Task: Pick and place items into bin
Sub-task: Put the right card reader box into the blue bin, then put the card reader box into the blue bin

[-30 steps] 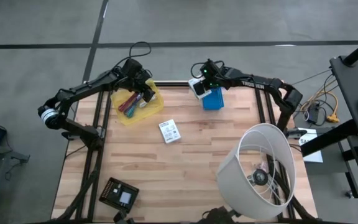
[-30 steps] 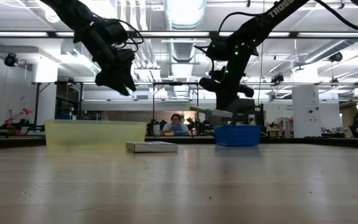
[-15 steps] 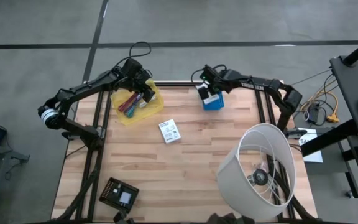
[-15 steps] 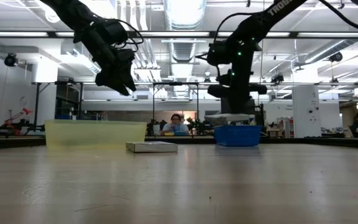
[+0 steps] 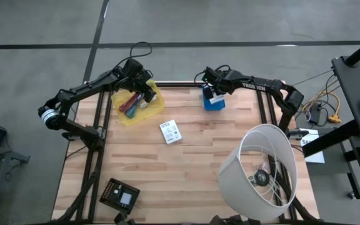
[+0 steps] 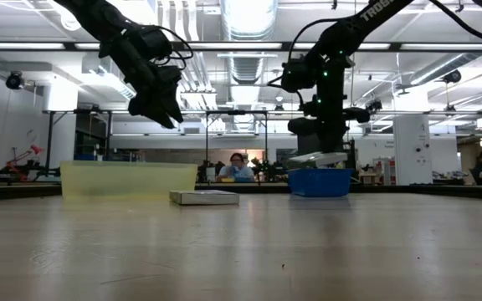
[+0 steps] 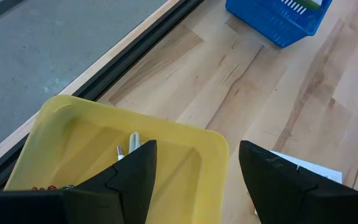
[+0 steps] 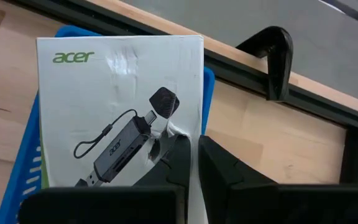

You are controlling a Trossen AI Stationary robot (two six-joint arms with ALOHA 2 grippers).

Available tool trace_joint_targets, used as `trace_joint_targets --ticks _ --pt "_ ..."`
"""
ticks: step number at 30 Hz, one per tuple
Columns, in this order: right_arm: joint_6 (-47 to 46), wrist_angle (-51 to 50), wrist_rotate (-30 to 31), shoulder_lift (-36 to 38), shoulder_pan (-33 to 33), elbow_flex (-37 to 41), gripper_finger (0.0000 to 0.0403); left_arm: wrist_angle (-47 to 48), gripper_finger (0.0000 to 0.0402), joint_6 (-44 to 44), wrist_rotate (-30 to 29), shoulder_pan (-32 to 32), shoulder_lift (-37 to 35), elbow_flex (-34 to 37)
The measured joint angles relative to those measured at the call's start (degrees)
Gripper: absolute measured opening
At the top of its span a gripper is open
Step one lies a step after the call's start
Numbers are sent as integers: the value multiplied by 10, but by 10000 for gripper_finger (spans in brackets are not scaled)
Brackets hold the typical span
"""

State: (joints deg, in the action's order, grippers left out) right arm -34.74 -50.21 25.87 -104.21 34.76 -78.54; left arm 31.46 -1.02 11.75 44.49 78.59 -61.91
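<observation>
We see the right gripper (image 5: 212,94) has carried its flat white printed packet (image 8: 120,118) rightward and lowered it over the blue plastic bin (image 5: 215,102).

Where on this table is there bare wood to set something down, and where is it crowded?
Bare wood lies between the white packet, the black square device and the lampshade, and between the yellow tray and the blue bin. The far edge is crowded: the left gripper over the tray, the right gripper over the bin.

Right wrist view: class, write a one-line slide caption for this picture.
The shut right gripper holds a white printed Acer packet over the blue plastic bin at the wooden table's edge.
</observation>
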Motion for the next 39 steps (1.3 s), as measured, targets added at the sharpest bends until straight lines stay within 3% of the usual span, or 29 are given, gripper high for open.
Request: trace_joint_targets --ticks 8,24,35,39 --pt "-17 7 -5 0 0 0 26 0 211 0 0 0 0 0" --pt "-22 17 -42 0 0 0 102 0 211 0 0 0 0 0" --pt "109 166 -95 0 -39 0 123 9 211 0 0 0 0 0" --pt "210 263 -190 0 -60 0 121 12 211 0 0 0 0 0"
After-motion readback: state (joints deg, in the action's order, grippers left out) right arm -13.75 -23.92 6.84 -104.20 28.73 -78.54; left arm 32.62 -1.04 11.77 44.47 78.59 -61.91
